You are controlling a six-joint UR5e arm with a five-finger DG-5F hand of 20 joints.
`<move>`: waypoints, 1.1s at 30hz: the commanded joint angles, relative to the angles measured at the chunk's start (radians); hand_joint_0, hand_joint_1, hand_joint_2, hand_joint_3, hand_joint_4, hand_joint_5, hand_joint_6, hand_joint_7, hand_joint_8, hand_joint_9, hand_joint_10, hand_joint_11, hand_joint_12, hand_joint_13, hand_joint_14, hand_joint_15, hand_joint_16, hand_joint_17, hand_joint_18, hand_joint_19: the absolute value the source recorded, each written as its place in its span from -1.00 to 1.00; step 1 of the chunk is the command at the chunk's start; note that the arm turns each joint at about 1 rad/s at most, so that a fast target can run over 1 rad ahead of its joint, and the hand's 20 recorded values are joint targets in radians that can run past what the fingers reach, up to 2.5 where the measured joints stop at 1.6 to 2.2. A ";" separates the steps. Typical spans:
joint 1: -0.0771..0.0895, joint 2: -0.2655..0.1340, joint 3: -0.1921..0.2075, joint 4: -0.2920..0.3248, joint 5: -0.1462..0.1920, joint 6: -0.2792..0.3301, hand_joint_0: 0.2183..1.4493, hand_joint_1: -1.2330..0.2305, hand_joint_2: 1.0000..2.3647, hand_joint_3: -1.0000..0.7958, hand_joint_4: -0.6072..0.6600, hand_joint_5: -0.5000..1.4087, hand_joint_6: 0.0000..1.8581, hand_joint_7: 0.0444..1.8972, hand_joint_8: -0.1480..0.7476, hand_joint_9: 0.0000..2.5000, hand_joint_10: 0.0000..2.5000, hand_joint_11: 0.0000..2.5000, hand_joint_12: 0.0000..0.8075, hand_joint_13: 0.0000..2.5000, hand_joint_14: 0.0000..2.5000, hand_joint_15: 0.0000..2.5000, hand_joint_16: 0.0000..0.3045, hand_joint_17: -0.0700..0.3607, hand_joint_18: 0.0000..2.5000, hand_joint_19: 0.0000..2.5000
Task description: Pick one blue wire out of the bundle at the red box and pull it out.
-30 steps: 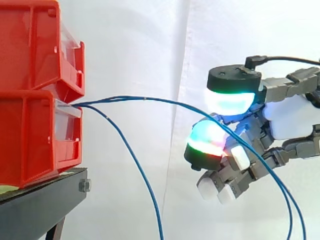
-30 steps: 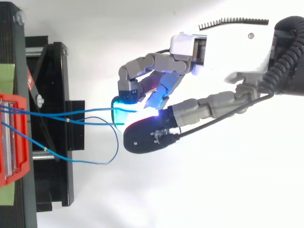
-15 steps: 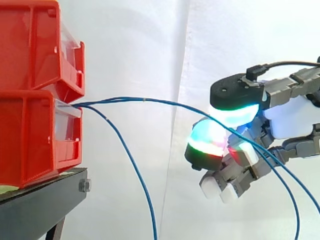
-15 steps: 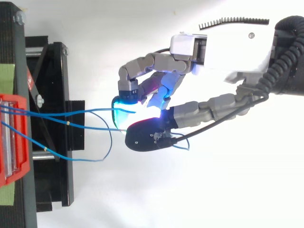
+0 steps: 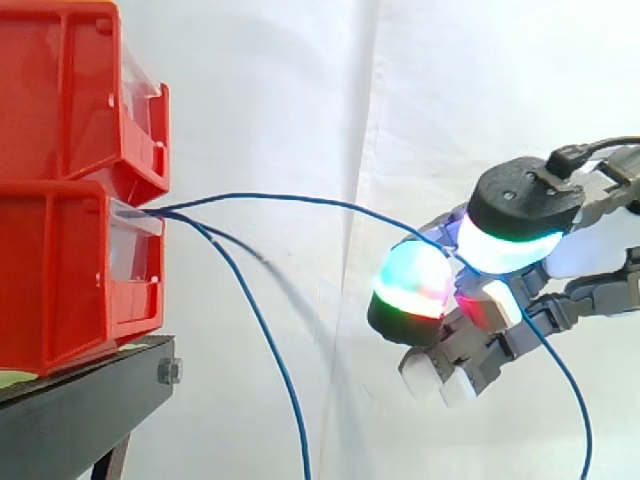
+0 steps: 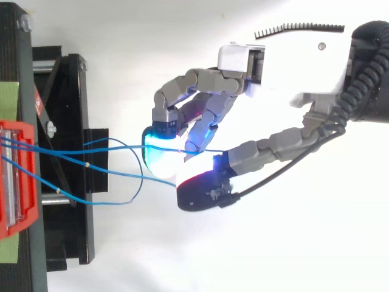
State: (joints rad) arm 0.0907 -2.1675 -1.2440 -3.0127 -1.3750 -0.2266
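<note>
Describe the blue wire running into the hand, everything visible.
The thin blue wire, apparently flexible plastic-coated cable, leaves the clear front of the lower red plastic bin, arcs across open air and passes between the glowing pads of the hand, which pinch it. Beyond the hand its tail droops toward the side view's bottom edge.

A black stand (image 5: pixel 85 405) carries the lower red bin (image 5: pixel 60 280), with a second red bin (image 5: pixel 70 90) stacked on that one. A green strip (image 6: pixel 8 97), perhaps tape, lies on the stand beside the bin.
</note>
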 commanded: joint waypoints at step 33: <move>-0.005 -0.002 0.002 0.003 0.002 0.000 -0.41 -0.25 -0.98 -0.15 0.36 -0.51 -0.46 0.40 -0.10 -0.12 -0.98 -0.53 -0.04 -0.52 -0.99 -0.69 -0.58 -0.01 -0.68 -0.58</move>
State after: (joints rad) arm 0.0875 -2.1677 -1.2428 -3.0107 -1.3719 -0.2251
